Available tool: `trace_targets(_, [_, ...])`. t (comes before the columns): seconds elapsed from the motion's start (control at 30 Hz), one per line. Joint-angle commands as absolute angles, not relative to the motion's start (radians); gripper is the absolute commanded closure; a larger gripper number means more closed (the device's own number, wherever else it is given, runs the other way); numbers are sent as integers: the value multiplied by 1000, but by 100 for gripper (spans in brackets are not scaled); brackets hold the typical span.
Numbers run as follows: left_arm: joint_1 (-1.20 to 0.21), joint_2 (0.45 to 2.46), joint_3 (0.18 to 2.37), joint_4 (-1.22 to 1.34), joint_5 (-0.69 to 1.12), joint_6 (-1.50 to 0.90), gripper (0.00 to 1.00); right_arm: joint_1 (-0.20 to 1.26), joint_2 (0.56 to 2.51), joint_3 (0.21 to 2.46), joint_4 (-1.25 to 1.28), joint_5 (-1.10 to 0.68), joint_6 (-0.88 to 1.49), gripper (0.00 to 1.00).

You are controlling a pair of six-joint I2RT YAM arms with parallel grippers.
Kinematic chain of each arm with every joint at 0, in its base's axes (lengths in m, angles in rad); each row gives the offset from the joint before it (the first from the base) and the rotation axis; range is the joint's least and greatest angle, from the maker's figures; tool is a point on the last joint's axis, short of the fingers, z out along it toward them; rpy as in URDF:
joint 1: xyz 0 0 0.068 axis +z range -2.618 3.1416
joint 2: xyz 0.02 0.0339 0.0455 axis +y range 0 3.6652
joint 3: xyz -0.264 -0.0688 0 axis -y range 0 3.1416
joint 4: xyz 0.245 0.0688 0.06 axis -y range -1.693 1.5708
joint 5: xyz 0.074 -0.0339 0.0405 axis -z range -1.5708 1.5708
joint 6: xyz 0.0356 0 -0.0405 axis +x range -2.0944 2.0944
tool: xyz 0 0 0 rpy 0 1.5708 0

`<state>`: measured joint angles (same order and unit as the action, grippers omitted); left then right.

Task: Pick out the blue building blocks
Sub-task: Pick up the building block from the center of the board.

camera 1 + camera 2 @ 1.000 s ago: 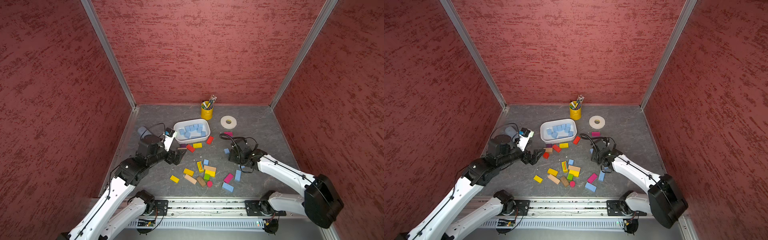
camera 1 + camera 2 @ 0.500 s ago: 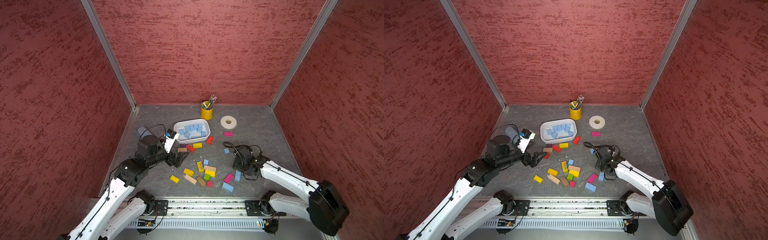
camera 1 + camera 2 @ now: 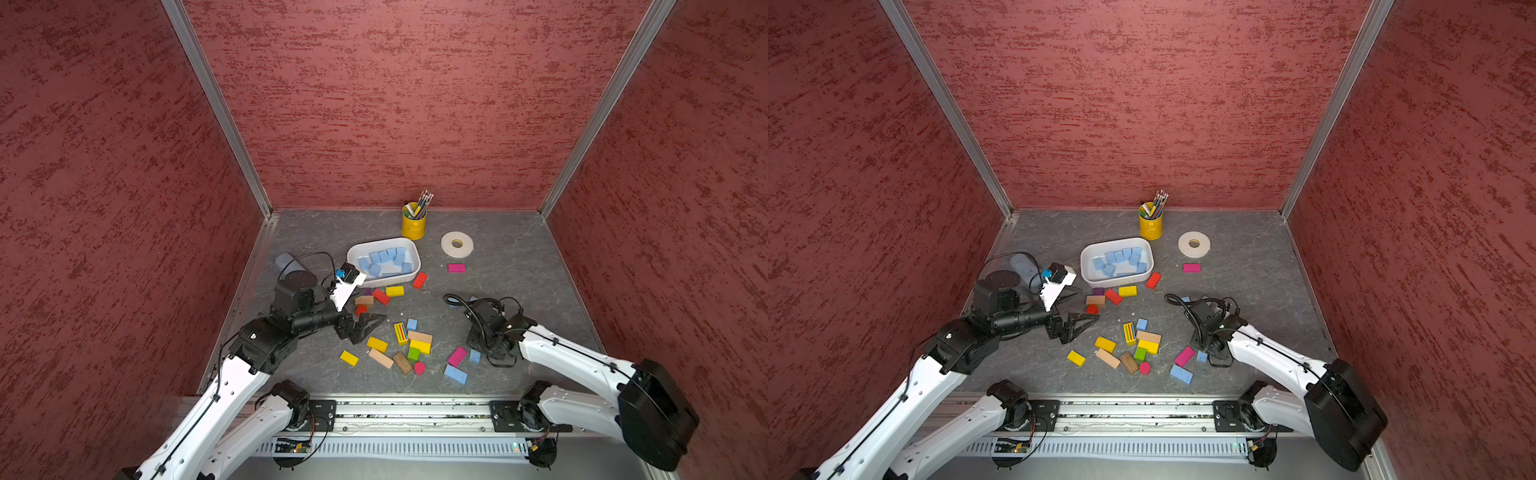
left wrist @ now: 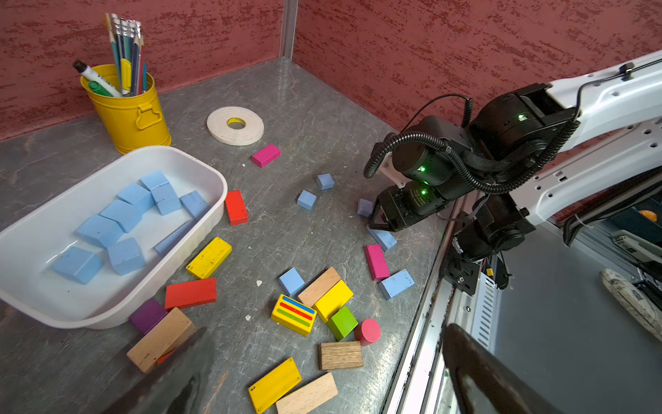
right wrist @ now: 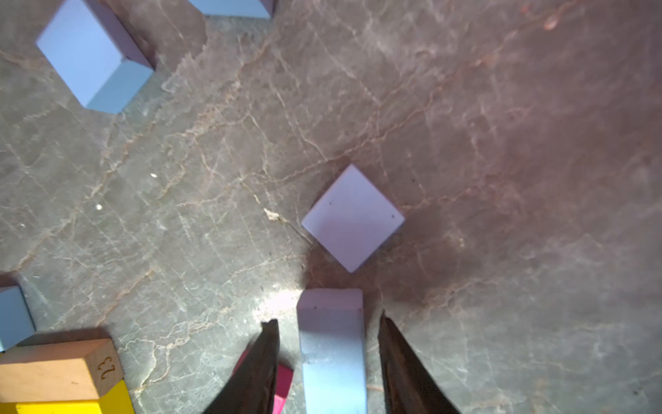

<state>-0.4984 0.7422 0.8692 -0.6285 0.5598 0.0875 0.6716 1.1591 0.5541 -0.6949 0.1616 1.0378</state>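
six blue blocks, by my count, lie loose on the table (image 3: 519, 266). nearest the robot is a flat slab (image 3: 455, 374). just behind it the right gripper (image 5: 327, 319) points down over a small oblong blue block (image 5: 333, 351). its jaws stand narrow, one along each long side, with a sliver of gap showing on both, so nothing is gripped yet.

the block looks like painted wood: pale matte blue, square-edged, flat-faced. i judge it light and rigid, with no give, and smooth enough to slide or twist if pinched off-centre. the hold belongs across the two parallel long faces, at mid-length and low on the sides. a pink block (image 5: 283, 380) lies just beside one finger and could get nudged.

further in, the left gripper (image 3: 368, 328) hovers spread wide and empty near the mixed pile (image 3: 415, 345). beyond it, small blue cubes (image 4: 306, 199) sit apart from each other. farthest back, the white tub (image 3: 350, 259) holds the sorted blue blocks (image 3: 384, 259).
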Motion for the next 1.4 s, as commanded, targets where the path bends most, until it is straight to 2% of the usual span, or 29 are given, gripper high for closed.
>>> trace_targets(0.0, [-495,749,861,-615,625,118,0,692,1166,546,-712,168,1078,54])
trace_targets(0.17, [-495,752,859,-617,624,120,0,709,1190,547,-703,169,1081,56])
trace_targets(0.43, [-495,751,857,-620,616,122,0,722,1222,541,-687,176,1081,66])
trace_targets(0.73, [-496,750,857,-621,608,123,0,725,1233,550,-679,181,1074,73])
trace_targets(1.1, [-497,745,857,-624,599,123,0,725,1219,669,-738,262,1028,77])
trace_targets(1.37, [-499,745,857,-626,594,125,0,725,1285,827,-762,329,947,79])
